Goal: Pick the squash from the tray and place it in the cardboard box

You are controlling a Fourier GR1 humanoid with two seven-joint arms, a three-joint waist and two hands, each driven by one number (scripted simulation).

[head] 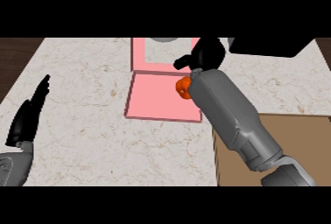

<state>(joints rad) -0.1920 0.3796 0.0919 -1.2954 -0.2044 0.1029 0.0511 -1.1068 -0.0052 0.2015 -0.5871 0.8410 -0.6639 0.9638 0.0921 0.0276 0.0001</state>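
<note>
Squash (182, 86) lies in the pink box (158, 98) at upper centre, beneath the curled, empty right hand (205, 54); left hand (29, 116) rests open at left.

Even, soft light; faint shadows.

A marble counter (90, 131) fills most of the view, with dark wood floor (16, 57) at ten o'clock. A black block (268, 46) sits at one o'clock, a grey round object (165, 39) at twelve.
</note>
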